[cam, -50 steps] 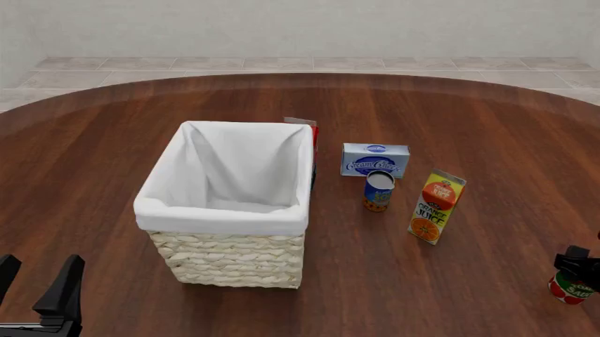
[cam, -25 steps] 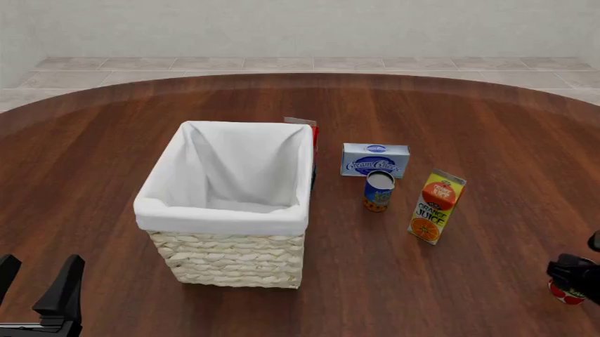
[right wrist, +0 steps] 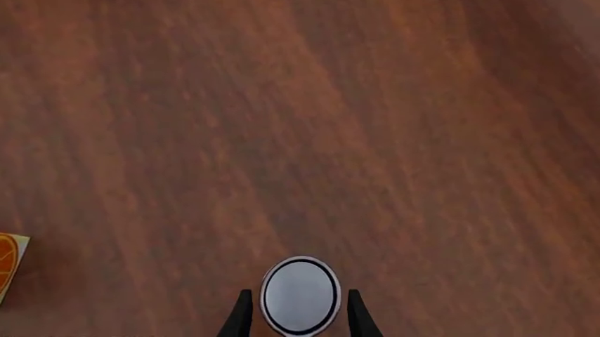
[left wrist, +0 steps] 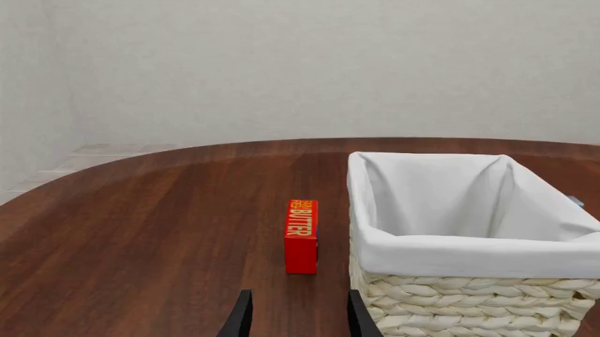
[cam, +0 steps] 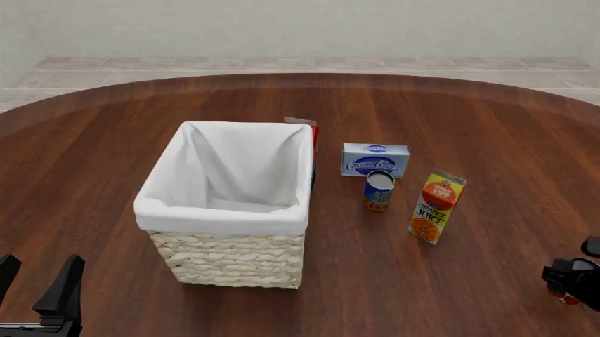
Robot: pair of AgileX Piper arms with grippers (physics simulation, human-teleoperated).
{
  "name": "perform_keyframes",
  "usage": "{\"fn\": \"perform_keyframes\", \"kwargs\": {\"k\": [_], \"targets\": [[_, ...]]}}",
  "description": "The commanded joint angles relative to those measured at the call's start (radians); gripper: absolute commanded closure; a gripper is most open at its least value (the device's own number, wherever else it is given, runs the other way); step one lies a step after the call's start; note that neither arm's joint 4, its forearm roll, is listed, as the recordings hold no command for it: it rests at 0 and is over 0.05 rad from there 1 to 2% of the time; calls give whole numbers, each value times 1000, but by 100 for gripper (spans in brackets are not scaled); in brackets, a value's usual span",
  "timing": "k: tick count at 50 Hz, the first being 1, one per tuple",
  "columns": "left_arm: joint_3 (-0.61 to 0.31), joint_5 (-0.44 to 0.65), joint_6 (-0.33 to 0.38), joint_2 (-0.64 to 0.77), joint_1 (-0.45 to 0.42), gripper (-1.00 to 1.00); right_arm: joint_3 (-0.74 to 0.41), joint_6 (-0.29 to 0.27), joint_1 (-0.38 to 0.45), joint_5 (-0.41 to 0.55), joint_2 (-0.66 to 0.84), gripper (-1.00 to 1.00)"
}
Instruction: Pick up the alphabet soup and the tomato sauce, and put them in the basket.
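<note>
The tomato sauce (right wrist: 300, 295) shows its silvery top in the right wrist view, standing between the two fingers of my open right gripper (right wrist: 298, 317). In the front view my right gripper (cam: 572, 286) covers the can at the table's near right, leaving only a red sliver of the tomato sauce (cam: 564, 299). The alphabet soup (cam: 378, 191), blue over orange, stands upright right of the basket (cam: 220, 214). My left gripper (cam: 36, 282) is open and holds nothing at the near left, well short of the basket (left wrist: 468, 249).
A cream cheese box (cam: 375, 159) lies just behind the soup can. An orange juice carton (cam: 436, 208) lies flat to the can's right, and its corner (right wrist: 10, 263) shows in the right wrist view. A red butter box (left wrist: 301, 235) stands against the basket's far side.
My right gripper has come down over the tomato sauce, hiding more of the can in the front view. The left arm and the other objects have not moved.
</note>
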Motion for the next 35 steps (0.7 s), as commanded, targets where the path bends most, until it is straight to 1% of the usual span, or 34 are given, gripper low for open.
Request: {"fn": "perform_keyframes", "kwargs": {"k": [1, 5, 14, 15, 26, 35], "targets": [[0, 0, 0, 0, 0, -100, 3, -5, -3, -24, 30, -100], [0, 0, 0, 0, 0, -100, 9, -8, -1, -39, 45, -100], [0, 0, 0, 0, 0, -100, 14, -6, 10, -33, 32, -100], [0, 0, 0, 0, 0, -100, 14, -8, 9, -34, 32, 100], [0, 0, 0, 0, 0, -100, 11, -20, 0, -26, 13, 100], [0, 0, 0, 0, 0, -100, -5, -11, 2, 14, -27, 100]]}}
